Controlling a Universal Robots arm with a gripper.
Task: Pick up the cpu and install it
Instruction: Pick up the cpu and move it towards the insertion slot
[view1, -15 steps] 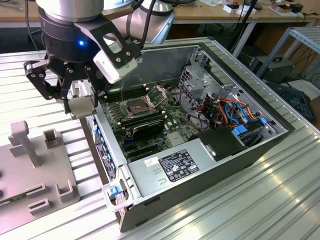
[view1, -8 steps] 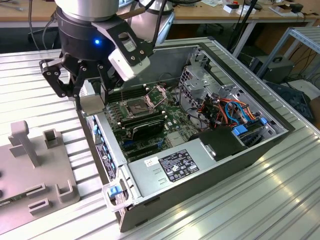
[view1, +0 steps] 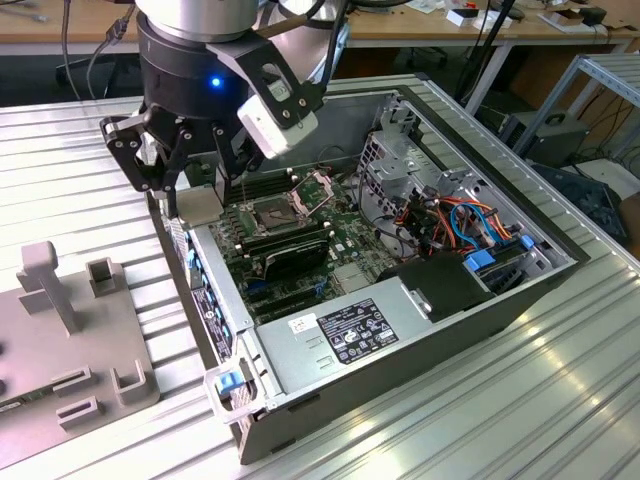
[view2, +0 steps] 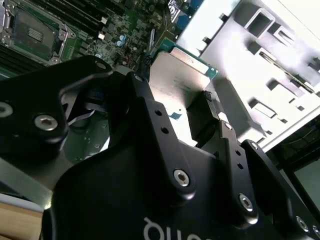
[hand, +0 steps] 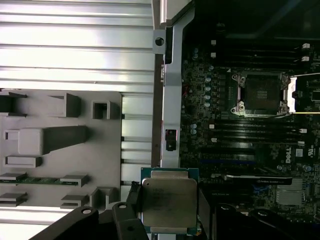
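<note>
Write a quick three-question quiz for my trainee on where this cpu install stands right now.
1. True or false: the end effector is shut on the cpu.
2. The motherboard socket is: A) empty, B) already holding a chip, C) hidden under a cooler.
3. Fill in: in the exterior view, the grey fixture lies on that view's ____ of the case.

Key: 1 true; 2 A; 3 left.
</note>
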